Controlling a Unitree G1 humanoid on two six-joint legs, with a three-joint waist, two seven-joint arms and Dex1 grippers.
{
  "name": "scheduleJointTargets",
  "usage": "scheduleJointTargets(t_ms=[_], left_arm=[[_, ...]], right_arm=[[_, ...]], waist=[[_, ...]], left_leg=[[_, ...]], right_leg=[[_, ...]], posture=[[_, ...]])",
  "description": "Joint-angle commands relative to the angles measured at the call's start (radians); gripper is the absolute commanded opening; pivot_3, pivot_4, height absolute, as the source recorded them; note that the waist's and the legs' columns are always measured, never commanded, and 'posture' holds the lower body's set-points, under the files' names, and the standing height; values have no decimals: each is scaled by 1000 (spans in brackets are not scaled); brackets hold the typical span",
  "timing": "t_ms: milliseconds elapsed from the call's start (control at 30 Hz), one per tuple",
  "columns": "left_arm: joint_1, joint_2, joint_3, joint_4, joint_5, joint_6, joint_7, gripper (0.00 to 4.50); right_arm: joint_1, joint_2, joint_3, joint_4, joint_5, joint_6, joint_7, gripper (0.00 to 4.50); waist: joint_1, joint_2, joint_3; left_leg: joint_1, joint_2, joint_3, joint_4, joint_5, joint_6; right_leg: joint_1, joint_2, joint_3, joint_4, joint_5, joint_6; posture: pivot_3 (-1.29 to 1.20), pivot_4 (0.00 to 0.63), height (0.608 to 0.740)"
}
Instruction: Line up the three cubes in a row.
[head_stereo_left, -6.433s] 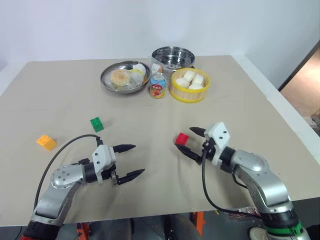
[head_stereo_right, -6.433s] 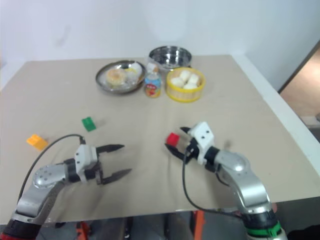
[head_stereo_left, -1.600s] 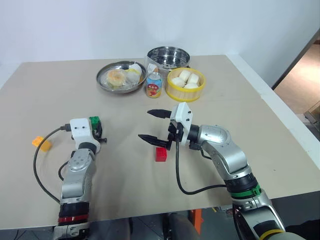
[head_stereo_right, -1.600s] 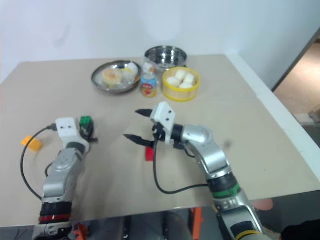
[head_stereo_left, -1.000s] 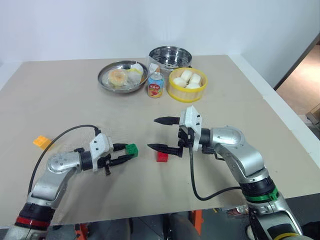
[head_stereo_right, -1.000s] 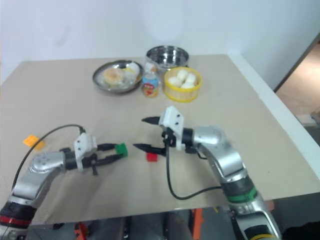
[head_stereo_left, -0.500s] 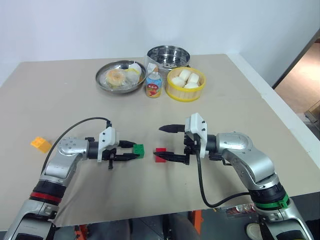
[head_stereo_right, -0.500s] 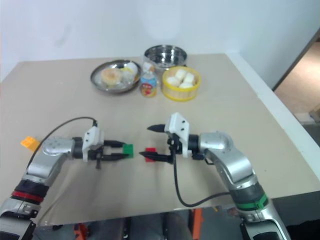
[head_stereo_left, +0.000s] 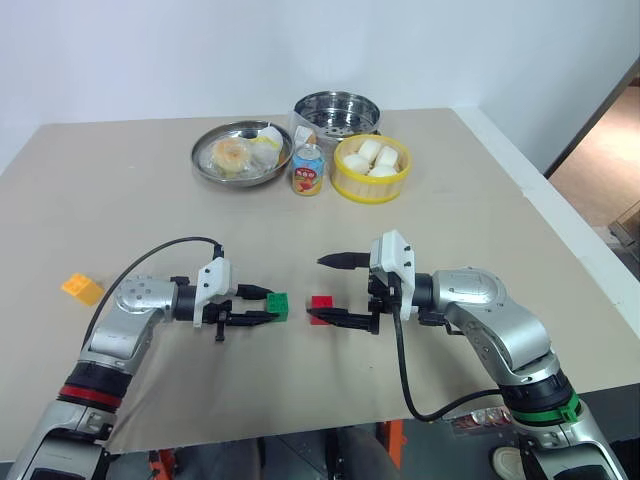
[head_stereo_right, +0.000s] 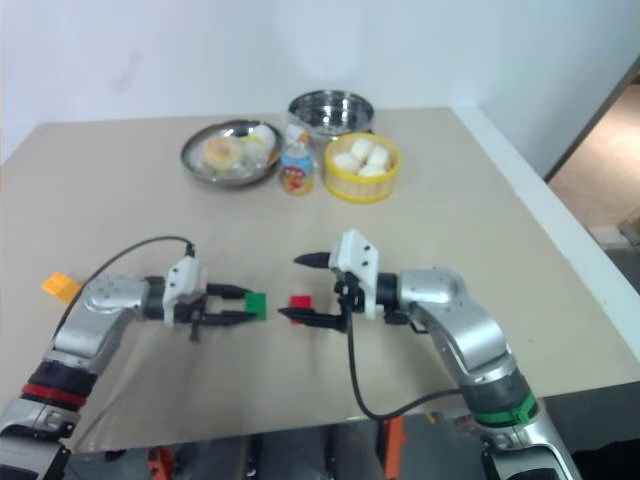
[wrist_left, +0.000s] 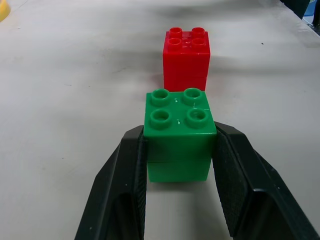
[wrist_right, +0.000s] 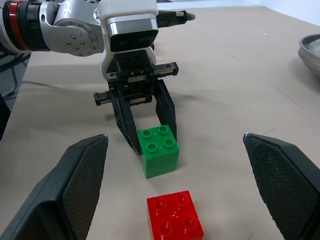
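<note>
The green cube (head_stereo_left: 278, 305) sits low at the table surface with my left gripper (head_stereo_left: 262, 305) shut on its sides. In the left wrist view the green cube (wrist_left: 180, 130) fills the gap between the black fingers (wrist_left: 125, 185). The red cube (head_stereo_left: 322, 306) rests on the table a short gap to its right, in line with it (wrist_left: 186, 57). My right gripper (head_stereo_left: 333, 290) stands open, one finger on the far side and one on the near side of the red cube (wrist_right: 175, 222), touching nothing. The orange-yellow cube (head_stereo_left: 81, 289) lies alone at the far left.
At the back of the table stand a metal bowl (head_stereo_left: 212, 165) with a bun, a small printed can (head_stereo_left: 309, 170), a yellow basket (head_stereo_left: 371, 190) of white buns and a steel pot (head_stereo_left: 338, 113). The table's right edge (head_stereo_left: 560, 250) runs past my right arm.
Earlier, my right gripper set the red cube mid-table and my left took hold of the green cube. Over the last second the left gripper kept the green cube the same short gap from the red one.
</note>
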Motion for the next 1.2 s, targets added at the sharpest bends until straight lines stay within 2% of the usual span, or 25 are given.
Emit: scheduleJointTargets(t_ms=[33,133,200,400,433,567,767,833,967,1200], left_arm=[[13,17,12,-15,5,-21,-12,1282],[3,27,4,8,20,-53,-28,1282],[-5,29,3,24,28,-69,-28,2317],[-33,26,32,36,25,-72,-11,4352],[-27,35,46,18,16,-54,0,4474],[22,75,124,-79,-30,49,72,4474],[219,101,340,-365,-134,270,312,4474],[289,79,412,-463,-170,343,413,4474],[420,45,490,-599,-166,372,536,4474],[447,-124,692,-676,-92,356,921,4474]], right_arm=[[-11,-3,-17,-27,4,-15,0,4500],[-17,-2,-15,-18,-1,-20,3,4500],[-19,-2,-14,-14,-3,-22,4,4500],[-27,6,-14,-7,-4,-26,4,4500],[-31,8,-15,-6,-2,-25,4,4500],[-40,16,-18,0,3,-24,6,4500],[-56,30,-12,31,3,-40,25,4500],[-66,37,-8,49,4,-47,38,4500],[-93,51,7,98,-5,-72,75,4500],[-141,80,33,187,-22,-125,125,4500]], waist=[[0,0,0],[0,0,0],[0,0,0],[0,0,0],[0,0,0],[-5,0,0],[-25,0,0],[-25,0,0],[-25,0,0],[-24,-1,0]], left_leg=[[0,0,0,0,0,0],[0,0,0,0,0,0],[0,0,0,0,0,0],[0,0,0,1,0,0],[0,0,0,1,0,0],[0,0,0,1,0,0],[0,2,0,0,0,0],[0,2,0,0,0,0],[2,2,1,0,0,0],[2,2,1,1,0,0]], right_leg=[[0,0,0,0,0,0],[0,0,0,0,0,0],[0,0,0,0,0,0],[0,0,0,0,0,0],[0,0,0,0,0,0],[0,1,0,0,0,0],[0,1,0,0,0,0],[0,0,0,0,0,0],[1,-1,1,0,1,0],[1,-1,1,0,2,-2]], posture=[[0,150,740],[0,150,740],[0,150,740],[0,150,740],[0,150,740],[0,150,740],[0,150,740],[0,150,740],[0,150,740],[0,150,740]])
